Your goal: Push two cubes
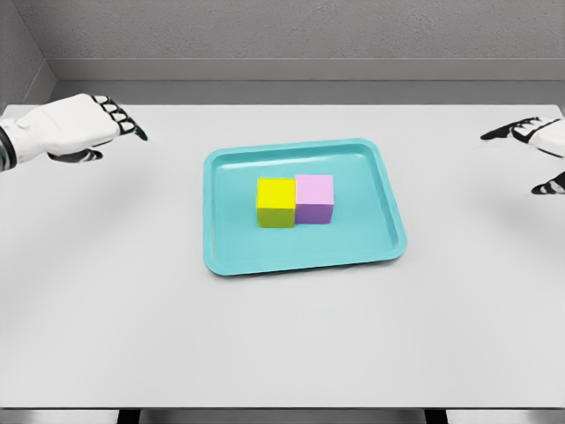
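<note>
Fingers stretched out, empty, on both the left hand and right hand, hovering wide apart; yellow cube and pink cube sit touching in the teal plastic tray.

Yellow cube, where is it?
In the head view the yellow cube sits near the middle of the teal tray, touching the pink cube on its right.
</note>
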